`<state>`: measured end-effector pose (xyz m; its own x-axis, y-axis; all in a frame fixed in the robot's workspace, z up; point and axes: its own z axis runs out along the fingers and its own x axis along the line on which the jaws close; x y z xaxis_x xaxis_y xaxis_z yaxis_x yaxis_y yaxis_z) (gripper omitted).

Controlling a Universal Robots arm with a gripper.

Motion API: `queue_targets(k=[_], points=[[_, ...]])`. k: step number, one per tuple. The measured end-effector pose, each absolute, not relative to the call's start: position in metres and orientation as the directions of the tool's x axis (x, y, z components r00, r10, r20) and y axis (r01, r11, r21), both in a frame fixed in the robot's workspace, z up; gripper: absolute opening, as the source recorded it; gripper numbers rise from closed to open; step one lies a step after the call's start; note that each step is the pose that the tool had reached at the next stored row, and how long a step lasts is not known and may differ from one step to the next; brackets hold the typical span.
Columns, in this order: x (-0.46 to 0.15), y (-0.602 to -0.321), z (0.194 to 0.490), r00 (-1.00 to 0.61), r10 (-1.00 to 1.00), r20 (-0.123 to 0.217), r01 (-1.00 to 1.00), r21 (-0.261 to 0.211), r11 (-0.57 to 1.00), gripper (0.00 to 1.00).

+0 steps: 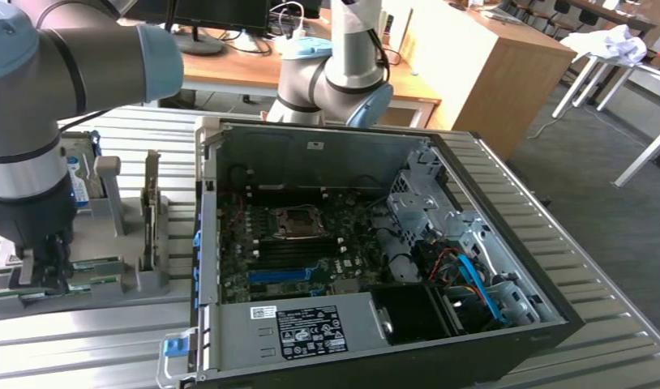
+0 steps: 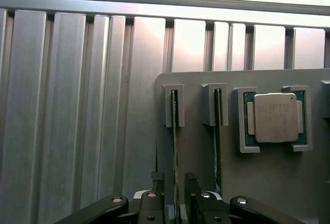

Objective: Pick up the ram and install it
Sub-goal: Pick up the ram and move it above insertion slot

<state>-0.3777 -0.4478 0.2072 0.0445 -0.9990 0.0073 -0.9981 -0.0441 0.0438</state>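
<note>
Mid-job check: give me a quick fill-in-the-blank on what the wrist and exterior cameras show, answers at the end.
1. The gripper has its fingers ___, one on each side of the ram.
2. Counting the ram and the second stick, the gray holder carries ___ sticks standing on edge.
3. The square silver part seated in the same holder is a ___.
4. The computer case sits to the exterior view's ___ of the gripper.
Missing words: open; two; processor; right.

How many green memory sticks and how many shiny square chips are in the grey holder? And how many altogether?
In the grey holder:
ram sticks: 2
processor chip: 1
Total: 3
</note>
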Motion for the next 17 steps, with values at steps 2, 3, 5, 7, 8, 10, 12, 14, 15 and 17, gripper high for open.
queue_targets(k=[2, 3, 5, 7, 8, 10, 12, 14, 15, 17], points=[[-0.3777, -0.4478, 0.2057, 0.044, -0.999, 0.008, -0.998, 0.044, -0.044, 0.30], [-0.3777, -0.4479, 0.2050, 0.044, -0.999, 0.008, -0.998, 0.044, -0.044, 0.30], [-0.3778, -0.4480, 0.2035, 0.044, -0.999, 0.008, -0.998, 0.044, -0.044, 0.30], [-0.3778, -0.4485, 0.2023, 0.046, -0.999, 0.009, -0.998, 0.044, -0.046, 0.30], [-0.3777, -0.4489, 0.2018, 0.050, -0.999, 0.009, -0.998, 0.044, -0.050, 0.30], [-0.3777, -0.4494, 0.2010, 0.061, -0.998, 0.010, -0.997, 0.044, -0.061, 0.30], [-0.3778, -0.4498, 0.2001, 0.070, -0.997, 0.011, -0.997, 0.044, -0.070, 0.30], [-0.3778, -0.4499, 0.1992, 0.072, -0.997, 0.011, -0.996, 0.044, -0.072, 0.30], [-0.3778, -0.4499, 0.1987, 0.072, -0.997, 0.011, -0.996, 0.044, -0.072, 0.30], [-0.3778, -0.4499, 0.1978, 0.073, -0.997, 0.011, -0.996, 0.044, -0.072, 0.30]])
